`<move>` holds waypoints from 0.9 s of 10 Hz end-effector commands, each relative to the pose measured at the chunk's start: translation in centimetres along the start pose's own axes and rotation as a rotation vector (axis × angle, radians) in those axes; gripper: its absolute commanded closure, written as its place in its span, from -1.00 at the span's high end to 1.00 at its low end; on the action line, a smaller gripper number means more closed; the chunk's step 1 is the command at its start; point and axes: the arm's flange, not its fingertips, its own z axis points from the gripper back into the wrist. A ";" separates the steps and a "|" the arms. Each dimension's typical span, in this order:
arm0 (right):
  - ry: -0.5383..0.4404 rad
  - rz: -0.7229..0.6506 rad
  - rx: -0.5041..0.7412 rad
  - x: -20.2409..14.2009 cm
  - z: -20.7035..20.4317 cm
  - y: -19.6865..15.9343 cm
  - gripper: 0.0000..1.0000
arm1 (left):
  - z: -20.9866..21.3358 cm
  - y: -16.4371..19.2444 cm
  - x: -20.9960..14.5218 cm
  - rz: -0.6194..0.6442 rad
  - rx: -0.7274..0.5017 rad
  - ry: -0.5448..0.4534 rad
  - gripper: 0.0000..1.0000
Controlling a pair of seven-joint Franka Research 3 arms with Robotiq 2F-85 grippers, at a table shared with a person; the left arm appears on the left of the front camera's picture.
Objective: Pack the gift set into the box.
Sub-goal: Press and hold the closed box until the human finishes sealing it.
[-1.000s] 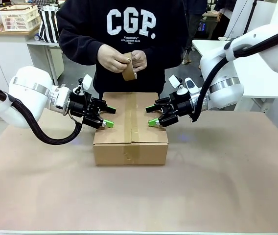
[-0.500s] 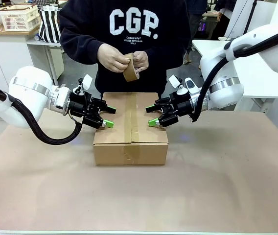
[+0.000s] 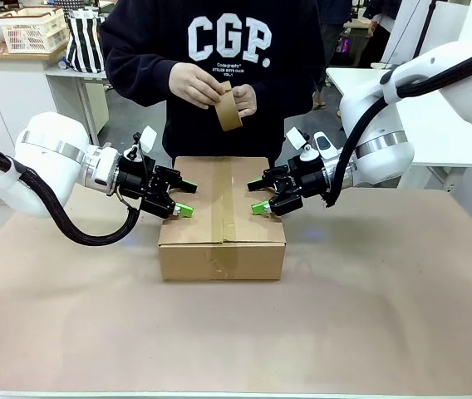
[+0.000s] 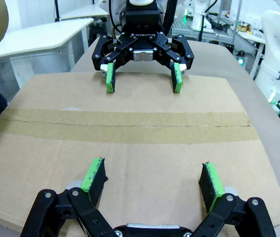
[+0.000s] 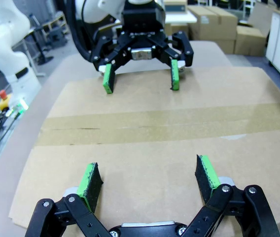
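Observation:
The box (image 3: 222, 249) sits shut at the middle of the table, its top seam covered by a strip of brown tape (image 3: 223, 199). My left gripper (image 3: 184, 198) is open over the box's left top edge. My right gripper (image 3: 258, 197) is open over the right top edge. The wrist views show each gripper (image 4: 152, 173) (image 5: 147, 175) resting low over the lid (image 4: 130, 148) (image 5: 145, 148), facing the other one (image 4: 142, 79) (image 5: 140, 76) across the tape. The person holds a roll of brown tape (image 3: 230, 110) in both hands above the box's far side. The gift set is hidden.
Bare brown table surface (image 3: 236, 332) spreads in front of and beside the box. A white basket (image 3: 32, 29) and a striped bag (image 3: 82, 41) stand behind at the left. A white table (image 3: 444, 133) stands at the right. Stacked cartons (image 5: 219, 19) show farther off.
The person has lifted the tape roll a little higher and turned it in their hands. Both arms and the box have stayed still.

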 end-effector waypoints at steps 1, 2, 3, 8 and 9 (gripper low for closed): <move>0.005 -0.003 -0.001 -0.3 -0.1 0.0 1.00 | 0.0 -0.1 -0.3 0.005 -0.001 0.004 1.00; 0.005 -0.003 -0.001 -0.3 -0.1 0.0 1.00 | 0.0 -0.1 -0.3 0.005 -0.001 0.004 1.00; 0.005 -0.003 -0.001 -0.3 -0.1 0.0 1.00 | 0.0 -0.1 -0.3 0.005 -0.001 0.004 1.00; 0.005 -0.003 -0.001 -0.3 -0.1 0.0 1.00 | 0.0 -0.1 -0.3 0.005 -0.001 0.004 1.00; 0.005 -0.003 -0.001 -0.3 -0.1 0.0 1.00 | 0.0 -0.1 -0.3 0.005 -0.001 0.004 1.00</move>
